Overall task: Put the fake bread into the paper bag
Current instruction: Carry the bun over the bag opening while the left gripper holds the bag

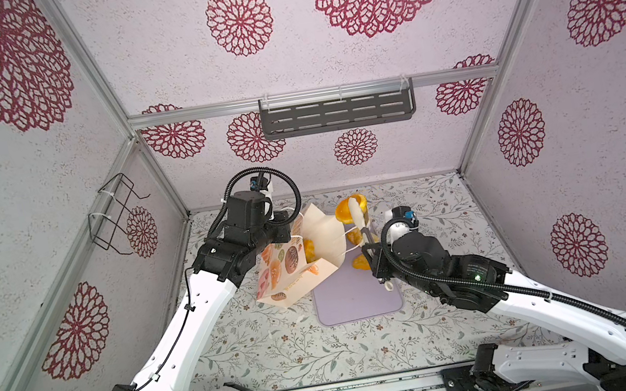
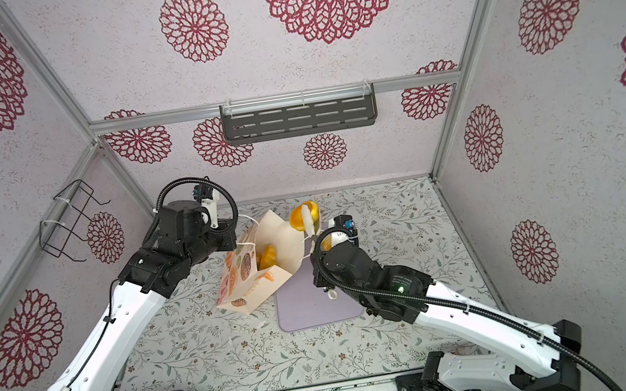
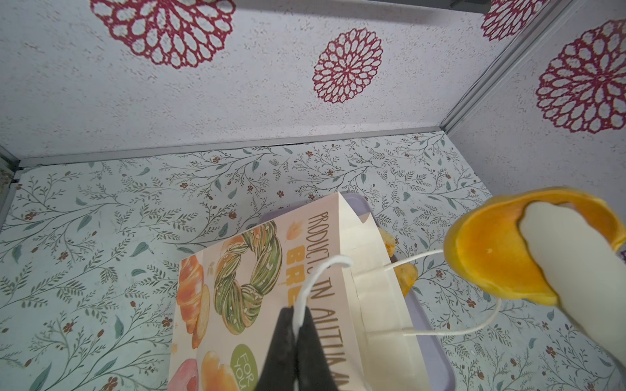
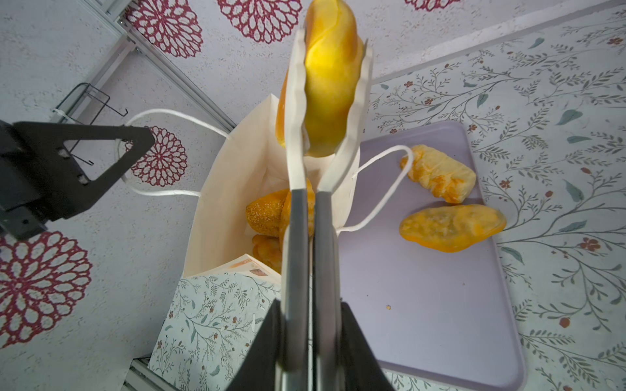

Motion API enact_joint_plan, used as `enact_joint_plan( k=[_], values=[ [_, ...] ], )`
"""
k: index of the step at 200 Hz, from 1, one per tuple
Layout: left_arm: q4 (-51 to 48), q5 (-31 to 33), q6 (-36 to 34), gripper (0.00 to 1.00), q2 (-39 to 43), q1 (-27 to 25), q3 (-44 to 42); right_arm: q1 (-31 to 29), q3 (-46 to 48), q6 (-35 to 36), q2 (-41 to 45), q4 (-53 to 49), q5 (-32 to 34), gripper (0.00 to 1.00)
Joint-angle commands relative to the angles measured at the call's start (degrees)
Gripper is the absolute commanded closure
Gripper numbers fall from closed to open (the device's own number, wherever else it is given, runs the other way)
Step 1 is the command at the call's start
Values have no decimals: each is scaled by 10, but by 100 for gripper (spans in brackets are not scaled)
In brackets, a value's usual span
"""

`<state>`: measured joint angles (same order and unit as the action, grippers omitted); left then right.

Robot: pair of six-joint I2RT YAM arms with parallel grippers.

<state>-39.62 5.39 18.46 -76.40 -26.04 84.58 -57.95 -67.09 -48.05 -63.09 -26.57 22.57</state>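
Note:
The paper bag (image 1: 292, 267) (image 4: 230, 189) stands tilted with its mouth open, partly on the lilac tray (image 1: 356, 299). My left gripper (image 3: 298, 313) is shut on the bag's white cord handle (image 3: 325, 267) and holds it up. My right gripper (image 4: 310, 304) is shut on white-tipped tongs (image 4: 294, 135). The tongs clamp a smooth orange-yellow piece of fake bread (image 4: 328, 84) (image 1: 345, 212) above the bag's far rim. A seeded loaf (image 4: 264, 216) and another piece (image 4: 267, 250) lie inside the bag. A twisted roll (image 4: 437, 176) and a flat oval piece (image 4: 450, 226) lie on the tray.
The bag's second cord handle (image 4: 382, 189) hangs loose over the tray. A wire rack (image 1: 117, 217) is fixed to the left wall and a grey slotted shelf (image 1: 337, 113) to the back wall. Flower-patterned walls enclose the floral tabletop (image 1: 283, 348) on three sides.

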Motion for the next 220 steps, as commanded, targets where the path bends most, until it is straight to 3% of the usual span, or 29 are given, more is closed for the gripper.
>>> enact_joint_plan(
  k=[1,220],
  values=[
    [13,2,-9,100,11,5,-4,-4,-9,10,1,65,-15,100],
    [13,3,-11,100,12,5,-5,-27,18,-25,-72,130,-81,98]
  ],
)
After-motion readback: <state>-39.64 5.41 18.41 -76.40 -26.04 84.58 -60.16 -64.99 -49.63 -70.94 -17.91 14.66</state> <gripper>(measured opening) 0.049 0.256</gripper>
